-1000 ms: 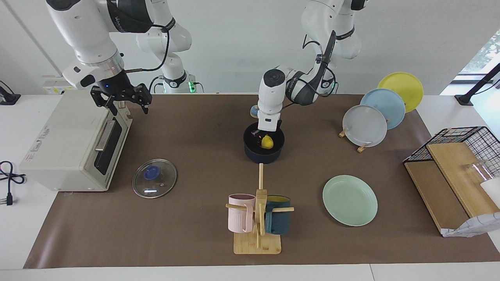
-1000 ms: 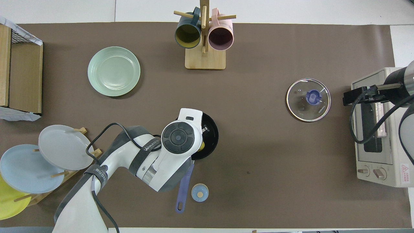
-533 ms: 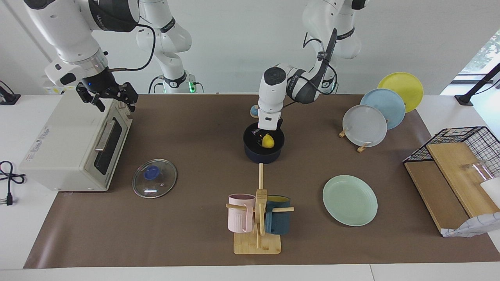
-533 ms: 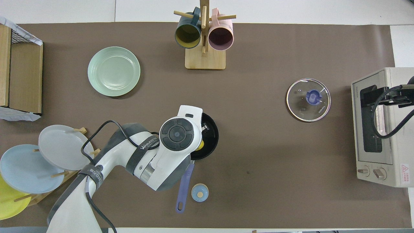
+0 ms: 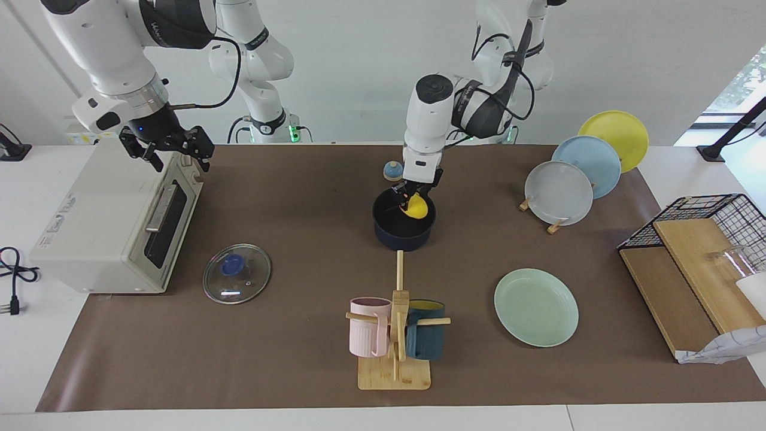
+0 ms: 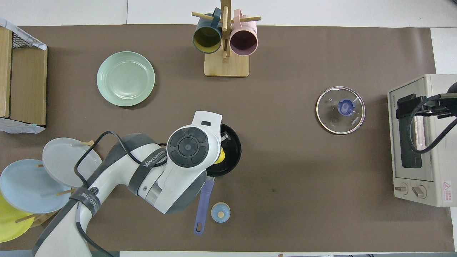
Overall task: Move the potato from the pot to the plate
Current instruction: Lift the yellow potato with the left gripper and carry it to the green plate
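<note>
The dark blue pot (image 5: 402, 232) (image 6: 232, 153) stands mid-table, its long handle (image 6: 202, 207) pointing toward the robots. My left gripper (image 5: 413, 196) is shut on the yellow potato (image 5: 416, 206) (image 6: 221, 155), which hangs just above the pot's rim. In the overhead view the left arm's wrist covers most of the potato and the pot. The mint-green plate (image 5: 536, 306) (image 6: 125, 78) lies bare, farther from the robots and toward the left arm's end. My right gripper (image 5: 169, 149) hangs open over the toaster oven.
A toaster oven (image 5: 114, 218) stands at the right arm's end, a glass lid (image 5: 236, 273) beside it. A mug rack (image 5: 395, 335) stands farther from the robots than the pot. Grey, blue and yellow plates (image 5: 586, 167) lean in a stand. A small blue knob (image 6: 220, 212) lies beside the pot's handle.
The left gripper has risen with the potato, from the pot's bottom up to its rim. The right arm drew back slightly over the toaster oven, then held still.
</note>
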`<action>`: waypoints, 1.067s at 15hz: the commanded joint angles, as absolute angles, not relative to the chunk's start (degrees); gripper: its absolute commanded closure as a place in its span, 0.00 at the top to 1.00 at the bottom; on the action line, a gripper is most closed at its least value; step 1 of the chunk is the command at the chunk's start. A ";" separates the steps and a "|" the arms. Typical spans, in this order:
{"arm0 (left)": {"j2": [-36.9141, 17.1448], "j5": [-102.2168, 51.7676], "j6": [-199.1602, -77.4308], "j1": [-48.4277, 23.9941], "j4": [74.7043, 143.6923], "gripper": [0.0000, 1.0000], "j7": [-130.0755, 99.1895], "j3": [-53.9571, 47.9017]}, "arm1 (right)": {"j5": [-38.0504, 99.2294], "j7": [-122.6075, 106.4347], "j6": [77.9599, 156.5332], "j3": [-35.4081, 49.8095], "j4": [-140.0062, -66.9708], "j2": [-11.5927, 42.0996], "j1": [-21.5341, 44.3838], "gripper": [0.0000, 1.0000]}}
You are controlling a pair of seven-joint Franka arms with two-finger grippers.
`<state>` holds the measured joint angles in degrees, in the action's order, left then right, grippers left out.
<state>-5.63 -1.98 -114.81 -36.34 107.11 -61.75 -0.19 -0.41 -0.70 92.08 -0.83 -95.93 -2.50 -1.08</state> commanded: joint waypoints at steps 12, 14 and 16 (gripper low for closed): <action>-19.93 -3.34 -110.20 -12.58 85.53 0.12 -19.54 -0.26 | -0.26 -0.44 91.93 -0.53 -95.89 -2.81 -1.05 1.00; -24.06 -3.25 -115.64 -10.12 84.29 0.10 -15.40 -0.44 | -0.26 -0.44 91.93 -0.35 -95.89 -2.90 -0.97 1.00; -30.02 -3.16 -117.16 -9.32 78.43 0.10 -13.46 -0.35 | -0.26 -0.44 91.93 -0.35 -95.89 -2.90 -0.97 1.00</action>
<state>-22.92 -2.63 -116.59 -10.40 86.40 -16.07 0.23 -0.41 -0.70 92.08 -0.55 -95.90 -2.50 -0.98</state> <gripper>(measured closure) 0.383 0.000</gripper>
